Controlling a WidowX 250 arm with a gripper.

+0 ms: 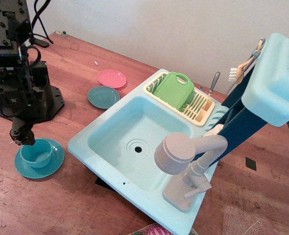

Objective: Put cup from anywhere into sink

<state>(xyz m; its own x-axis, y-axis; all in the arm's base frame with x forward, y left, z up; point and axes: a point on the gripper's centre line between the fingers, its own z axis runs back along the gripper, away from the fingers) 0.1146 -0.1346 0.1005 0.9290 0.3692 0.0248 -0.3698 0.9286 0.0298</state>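
The single camera view shows the cup (36, 152), small, teal-blue and wide-mouthed, sitting upright on a flat teal saucer (55, 160) on the wooden table (85, 200), well to the left of the sink (110, 128), whose aqua basin lies empty around its round drain. The gripper (22, 135) hangs just at the cup's upper left rim, seemingly touching or just above it (the dark fingers merge into one mass here, so whether the jaws are parted or closed cannot be told). The cup looks like light, stiff, smooth plastic, likely to slip or tip if nudged; pinching its rim wall, one finger inside and one outside, seems the best hold. The cup's far wall and fingertips are hard to make out.
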